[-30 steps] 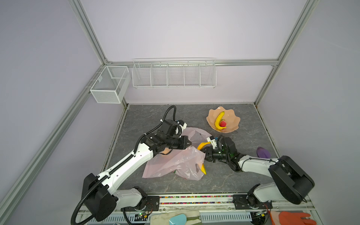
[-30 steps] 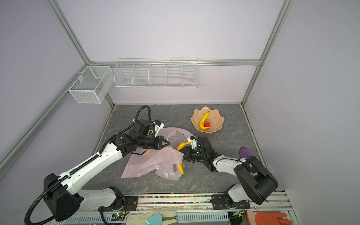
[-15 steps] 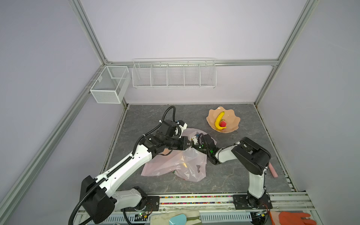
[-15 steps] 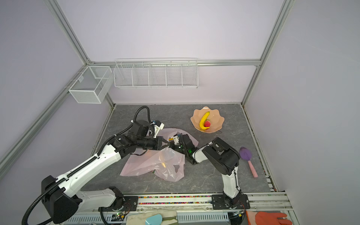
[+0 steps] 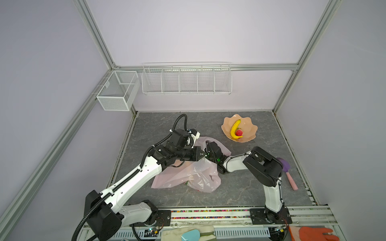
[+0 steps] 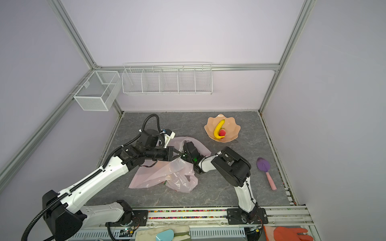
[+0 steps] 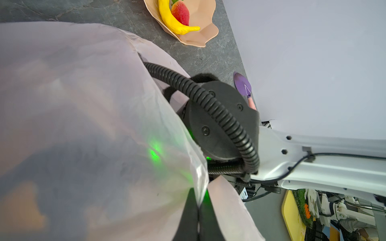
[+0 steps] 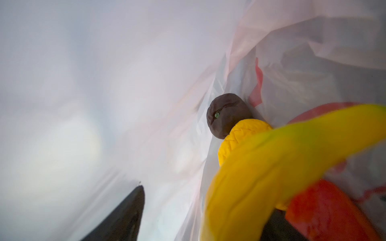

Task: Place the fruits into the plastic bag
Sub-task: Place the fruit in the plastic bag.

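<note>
The pale pink plastic bag (image 5: pixel 188 175) (image 6: pixel 167 173) lies crumpled mid-table. My left gripper (image 5: pixel 203 155) (image 7: pixel 197 200) is shut on its rim and holds the mouth up. My right gripper (image 8: pixel 200 219) is inside the bag, hidden in both top views behind its wrist (image 5: pixel 215 153). Its jaws stand wide apart, open. A blurred yellow banana (image 8: pixel 271 167) hangs loose by one finger. Deeper in the bag lie a yellow fruit (image 8: pixel 240 135), a dark brown fruit (image 8: pixel 226 114) and an orange-red fruit (image 8: pixel 325 208). A second banana (image 5: pixel 234 130) and a strawberry (image 5: pixel 239 132) rest in the bowl.
The peach scalloped bowl (image 5: pixel 248 127) (image 6: pixel 232 127) (image 7: pixel 202 31) stands at the back right. A purple spade with a pink handle (image 5: pixel 284 164) (image 6: pixel 263 164) lies by the right wall. Wire baskets (image 5: pixel 187 78) hang on the back wall.
My right gripper has carried the banana from beside the bag into its mouth and its jaws have opened. The left gripper has kept its hold on the rim.
</note>
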Controlling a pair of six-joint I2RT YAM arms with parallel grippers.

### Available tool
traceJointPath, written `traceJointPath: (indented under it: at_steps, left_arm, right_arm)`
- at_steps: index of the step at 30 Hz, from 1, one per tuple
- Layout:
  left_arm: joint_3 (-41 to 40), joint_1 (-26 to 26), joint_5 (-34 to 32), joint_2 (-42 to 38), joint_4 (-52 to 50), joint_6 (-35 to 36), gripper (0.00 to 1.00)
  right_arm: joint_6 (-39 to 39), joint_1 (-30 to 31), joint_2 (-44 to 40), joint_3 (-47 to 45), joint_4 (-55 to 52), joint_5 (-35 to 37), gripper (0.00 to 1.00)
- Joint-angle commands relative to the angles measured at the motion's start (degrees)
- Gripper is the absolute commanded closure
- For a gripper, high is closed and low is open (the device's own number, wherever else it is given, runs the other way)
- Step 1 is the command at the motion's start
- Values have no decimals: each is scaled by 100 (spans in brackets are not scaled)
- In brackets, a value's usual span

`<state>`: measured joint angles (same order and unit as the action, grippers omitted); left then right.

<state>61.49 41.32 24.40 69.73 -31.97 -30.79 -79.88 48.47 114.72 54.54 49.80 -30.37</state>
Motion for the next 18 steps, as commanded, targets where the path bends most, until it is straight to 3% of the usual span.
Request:
traceJointPath:
  at_steps: [1,10,18]
  left_arm:
    - [-66,25,-225,-155,-125,34,100]
    - [-50,-31,-740,-162,-343,34,100]
    - [-106,-118,-806,-263,-320,5,100]
  right_arm:
    - [163,-46,-374,-269,-875,170,13]
    - [816,-135,-1160,-626,-2439,274,7]
    - [1280,-232,-1993,-946,-3484,628,5]
